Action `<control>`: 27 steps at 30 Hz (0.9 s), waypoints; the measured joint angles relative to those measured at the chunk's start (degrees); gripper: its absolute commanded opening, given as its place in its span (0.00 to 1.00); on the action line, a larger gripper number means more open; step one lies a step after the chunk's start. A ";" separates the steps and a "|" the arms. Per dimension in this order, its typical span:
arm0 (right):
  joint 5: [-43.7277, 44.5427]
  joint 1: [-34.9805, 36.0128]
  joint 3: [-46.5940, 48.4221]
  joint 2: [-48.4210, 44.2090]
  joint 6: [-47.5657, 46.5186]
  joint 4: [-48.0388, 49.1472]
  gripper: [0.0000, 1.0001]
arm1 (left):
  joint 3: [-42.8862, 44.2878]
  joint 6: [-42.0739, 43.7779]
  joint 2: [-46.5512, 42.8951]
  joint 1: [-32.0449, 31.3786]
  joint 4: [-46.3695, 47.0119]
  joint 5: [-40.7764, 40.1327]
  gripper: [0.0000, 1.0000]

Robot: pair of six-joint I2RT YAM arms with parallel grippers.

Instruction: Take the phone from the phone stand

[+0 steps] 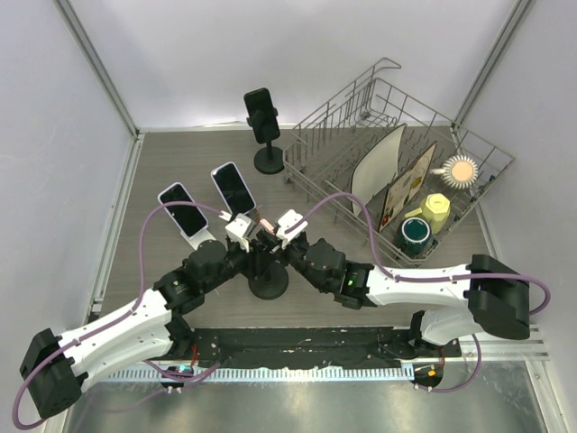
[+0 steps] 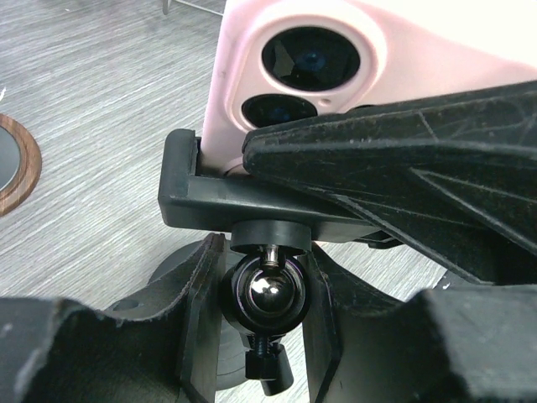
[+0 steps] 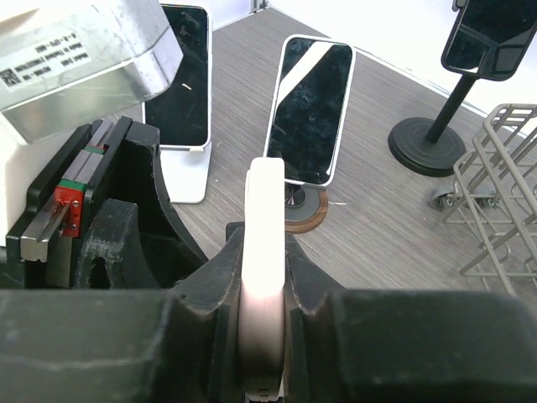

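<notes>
A pink phone (image 1: 264,223) sits in the clamp of a black phone stand (image 1: 269,281) at the table's centre. In the left wrist view the phone's back with two lenses (image 2: 277,92) rests in the clamp (image 2: 210,197) above a ball joint (image 2: 268,290). My left gripper (image 2: 264,285) is shut on the stand at that ball joint. My right gripper (image 3: 264,277) is shut on the phone's thin edge (image 3: 267,210), one finger on each face. Both grippers meet over the stand in the top view, the left (image 1: 248,236) and the right (image 1: 279,233).
A white-framed phone on a white stand (image 1: 183,207) and another on a wood-ringed round stand (image 1: 233,188) stand just beyond the grippers. A black phone on a tall black stand (image 1: 262,115) is at the back. A wire dish rack (image 1: 315,162) with plates and cups fills the right.
</notes>
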 measured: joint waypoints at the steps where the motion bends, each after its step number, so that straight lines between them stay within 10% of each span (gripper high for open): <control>1: -0.04 0.02 0.00 0.00 -0.09 -0.07 0.07 | 0.00 0.00 -0.02 -0.02 -0.07 -0.04 0.00; 27: 11.04 5.95 -2.19 -2.84 2.14 -0.83 0.01 | -1.55 -4.61 -2.27 -0.83 0.48 -5.46 0.00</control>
